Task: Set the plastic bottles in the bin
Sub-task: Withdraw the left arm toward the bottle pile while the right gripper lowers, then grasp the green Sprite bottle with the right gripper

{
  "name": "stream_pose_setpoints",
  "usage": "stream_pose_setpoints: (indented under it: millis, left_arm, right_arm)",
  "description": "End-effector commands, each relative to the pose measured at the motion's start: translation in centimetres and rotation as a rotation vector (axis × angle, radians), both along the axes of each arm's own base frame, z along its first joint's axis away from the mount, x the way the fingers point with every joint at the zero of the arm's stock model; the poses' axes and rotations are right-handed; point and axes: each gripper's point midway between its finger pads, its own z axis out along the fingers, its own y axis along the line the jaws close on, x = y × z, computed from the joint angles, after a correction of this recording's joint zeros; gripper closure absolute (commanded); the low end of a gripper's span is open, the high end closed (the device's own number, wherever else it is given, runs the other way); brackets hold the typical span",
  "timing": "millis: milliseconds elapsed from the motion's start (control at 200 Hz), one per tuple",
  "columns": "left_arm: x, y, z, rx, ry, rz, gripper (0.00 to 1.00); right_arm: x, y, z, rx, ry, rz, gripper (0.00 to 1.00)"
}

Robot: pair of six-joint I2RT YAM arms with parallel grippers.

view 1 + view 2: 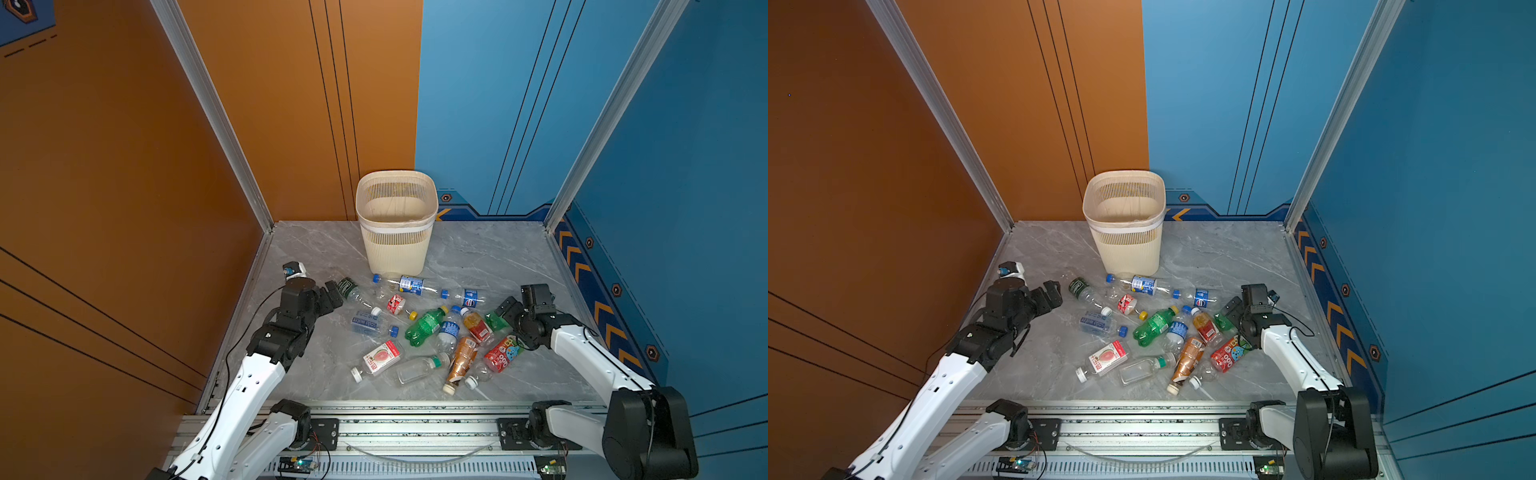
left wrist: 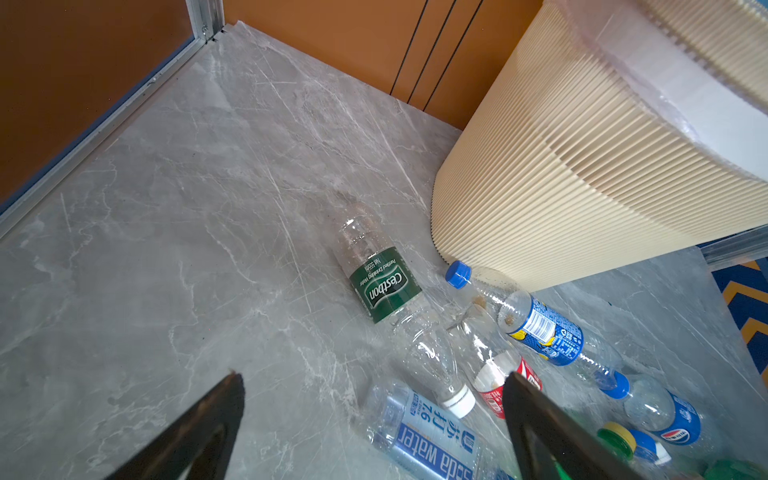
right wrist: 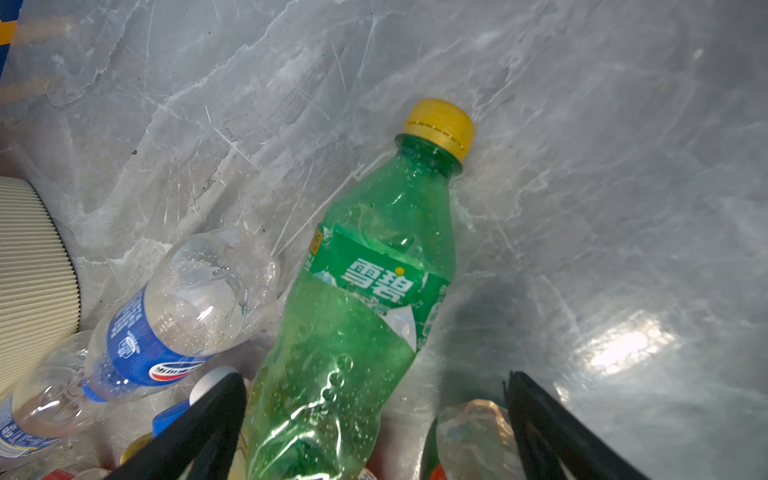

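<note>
Plastic bottles lie scattered on their sides on the grey table, in the middle between my two arms. All are on the near side of the bin, which stands upright at the far middle. My left arm reaches in from the near left, its left fingers spread apart, gripping nothing, pointing right at a clear bottle with a dark green label. My right arm stretches low from the near right, right fingers wide apart on either side of a green bottle with a yellow cap, not clamped on it.
</note>
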Motion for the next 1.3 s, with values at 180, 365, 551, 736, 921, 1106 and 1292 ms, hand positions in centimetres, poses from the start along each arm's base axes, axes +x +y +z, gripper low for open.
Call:
stream_pose_setpoints:
  millis: [180,365,551,736,921,1106,1292]
  left_arm:
    - [-0.9,0.6,-1.1,-0.042,0.035,0.023,0.02]
    - [-1.1,0.9,-1.2,-0.060,0.039,0.037,0.02]
    - [-1.1,1.3,-1.5,-0.065,0.047,0.047,0.02]
    - [-1.1,1.5,-2.0,-0.071,0.061,0.057,0.02]
    - [-1.2,1.8,-3.2,-0.086,0.092,0.074,0.02]
    - [-1.1,1.8,-4.4,-0.110,0.124,0.082,0.02]
    - [-1.1,1.9,-5.1,-0.127,0.143,0.086,0.03]
  right_arm:
    - [1.4,-0.2,-1.7,-0.018,0.005,-0.012,0.12]
    - [2.0,-0.6,-2.3,-0.021,0.005,-0.031,0.18]
    - [2.7,-0.9,-1.5,-0.030,-0.021,-0.047,0.26]
    - [3.1,-1.6,0.8,-0.069,-0.068,-0.060,0.31]
    - [2.7,-2.2,4.3,-0.106,-0.127,-0.055,0.34]
    - [2.2,-2.3,6.3,-0.091,-0.149,-0.040,0.32]
    - [-0.1,-2.1,3.0,-0.079,-0.024,-0.026,0.08]
